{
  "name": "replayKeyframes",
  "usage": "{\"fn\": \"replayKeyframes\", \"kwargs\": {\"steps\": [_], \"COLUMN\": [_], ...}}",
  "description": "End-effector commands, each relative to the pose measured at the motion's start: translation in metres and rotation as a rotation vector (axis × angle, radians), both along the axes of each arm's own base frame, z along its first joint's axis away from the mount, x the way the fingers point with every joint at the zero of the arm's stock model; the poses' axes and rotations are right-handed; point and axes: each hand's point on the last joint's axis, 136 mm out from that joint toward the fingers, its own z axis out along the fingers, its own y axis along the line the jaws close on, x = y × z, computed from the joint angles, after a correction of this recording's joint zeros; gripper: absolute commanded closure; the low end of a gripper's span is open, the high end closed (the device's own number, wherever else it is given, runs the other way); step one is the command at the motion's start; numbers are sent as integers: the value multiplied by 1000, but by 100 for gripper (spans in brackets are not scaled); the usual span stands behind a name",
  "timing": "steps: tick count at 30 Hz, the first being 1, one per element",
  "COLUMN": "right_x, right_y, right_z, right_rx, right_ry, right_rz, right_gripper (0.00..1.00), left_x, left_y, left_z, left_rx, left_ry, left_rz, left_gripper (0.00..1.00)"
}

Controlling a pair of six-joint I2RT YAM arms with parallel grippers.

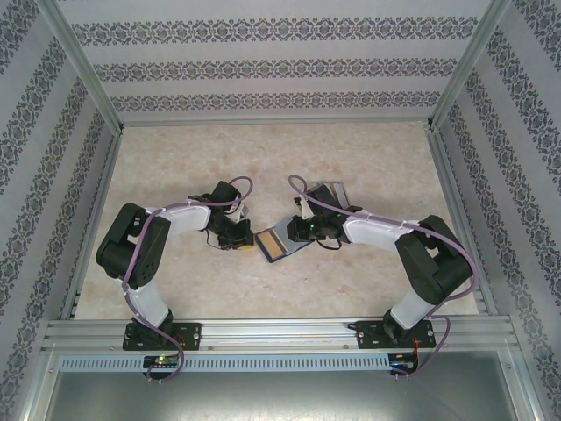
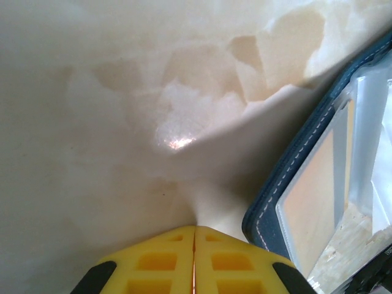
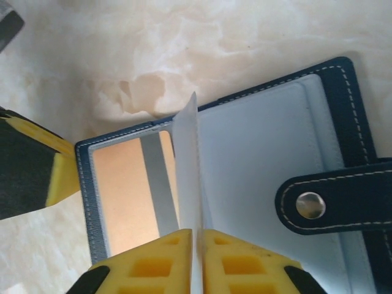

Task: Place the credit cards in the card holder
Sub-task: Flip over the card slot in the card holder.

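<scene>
Mid-filling, I judge: the open navy-blue stitched card holder (image 3: 257,153) lies mid-table, a yellow-orange plastic credit card (image 3: 122,184) in its 9 o'clock pocket, right gripper (image 3: 197,236) pinching its thin pale centre leaf (image 3: 188,159), left gripper (image 2: 195,229) pressed together just beside at 9 o'clock; next, turn that leaf gently.

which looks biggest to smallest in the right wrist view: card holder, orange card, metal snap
1. card holder
2. orange card, partly hidden by the upright pale sheet
3. metal snap
</scene>
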Motion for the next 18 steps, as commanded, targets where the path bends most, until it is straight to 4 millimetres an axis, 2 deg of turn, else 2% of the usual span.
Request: {"fn": "replayKeyframes", "kwargs": {"steps": [1,3,5,7,10,13,18], "right_x": [-6,-6,-8,-9,-13,-20,-24], "right_y": [7,8,7,0,-8,-2,-3], "right_z": [11,14,16,12,0,-7,-13], "right_rx": [52,62,49,-40,-178,-169,-203], "right_ry": [-10,-13,-23,-49,-61,-29,11], "right_rz": [24,28,36,40,68,100,142], "right_gripper": [87,85,78,76,66,63,62], "left_x": [7,7,8,7,8,9,9], "left_y": [24,25,26,25,24,24,23], "left_z": [-11,-10,-9,-9,-9,-10,-9], "left_rx": [105,108,110,109,99,99,96], "left_ry": [-5,-11,-12,-9,-11,-7,-9], "left_rz": [31,32,30,29,34,31,30], "left_gripper": [91,91,91,91,91,91,91]}}
